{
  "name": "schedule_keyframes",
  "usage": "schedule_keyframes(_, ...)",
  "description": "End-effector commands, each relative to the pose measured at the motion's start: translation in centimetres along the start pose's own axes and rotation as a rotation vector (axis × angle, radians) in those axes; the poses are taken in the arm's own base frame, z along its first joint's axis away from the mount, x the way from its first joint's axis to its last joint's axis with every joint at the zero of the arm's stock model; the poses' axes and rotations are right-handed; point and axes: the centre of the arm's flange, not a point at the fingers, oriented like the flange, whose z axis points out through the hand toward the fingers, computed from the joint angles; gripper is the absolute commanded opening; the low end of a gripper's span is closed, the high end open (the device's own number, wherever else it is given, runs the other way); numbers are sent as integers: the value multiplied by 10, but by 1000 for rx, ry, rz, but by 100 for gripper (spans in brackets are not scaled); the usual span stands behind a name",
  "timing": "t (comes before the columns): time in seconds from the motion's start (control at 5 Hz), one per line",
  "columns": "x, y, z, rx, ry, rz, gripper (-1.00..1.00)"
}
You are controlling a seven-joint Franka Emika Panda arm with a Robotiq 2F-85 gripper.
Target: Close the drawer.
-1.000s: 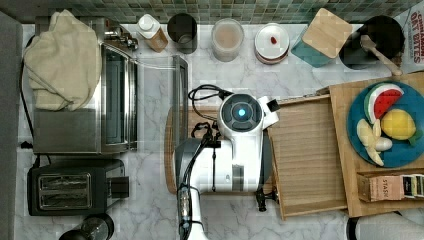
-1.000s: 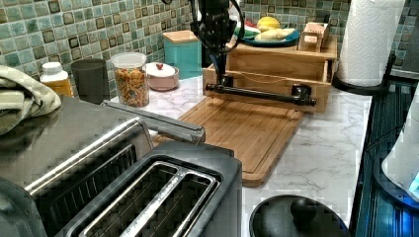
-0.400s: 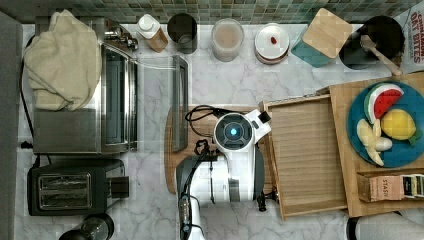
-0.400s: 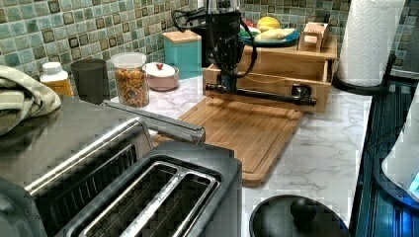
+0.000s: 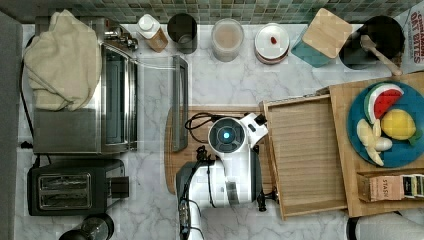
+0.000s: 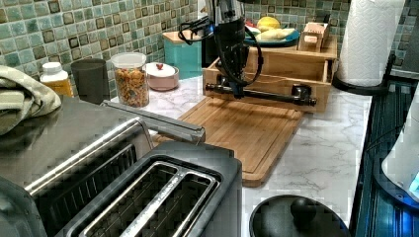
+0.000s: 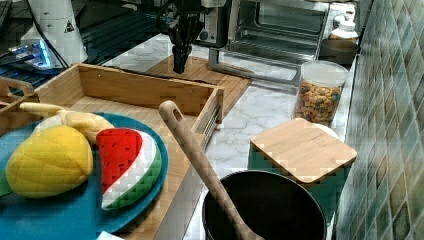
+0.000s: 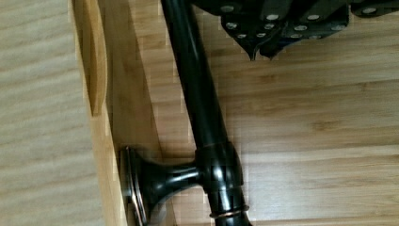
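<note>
Gripper [image 8: 263,44], fingers closed together with nothing between them, beside the dark bar handle [image 8: 200,108] at the drawer [image 5: 305,150] front. The drawer stands pulled out toward the top view's left, over the cutting board [image 6: 242,131], its handle running across the opening. The arm [image 5: 227,165] descends vertically from above the board.

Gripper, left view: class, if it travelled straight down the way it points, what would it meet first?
Probably the cutting board. The gripper points down, its tips beside the drawer's black handle bar, which it might graze first; depth is unclear.
</note>
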Motion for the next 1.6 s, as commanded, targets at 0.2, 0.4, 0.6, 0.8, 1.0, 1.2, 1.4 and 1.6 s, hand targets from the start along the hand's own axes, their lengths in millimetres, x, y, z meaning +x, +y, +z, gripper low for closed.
schedule_keyframes(0.2,-17,-4,13,-20,1,-88,-100)
schedule_keyframes(0.4,-18,2,21,-9,-29,-87,-100)
schedule_keyframes(0.6,-17,21,18,-63,-32,-102,-100)
schedule_keyframes(0.8,-13,49,24,-82,47,-169,-100)
schedule_keyframes(1.0,-8,76,28,-100,74,-220,-100)
schedule_keyframes(1.2,-3,112,23,-113,68,-220,-100)
schedule_keyframes(1.4,-3,155,11,-154,109,-134,-100)
schedule_keyframes(1.6,7,211,0,-185,113,-43,-100)
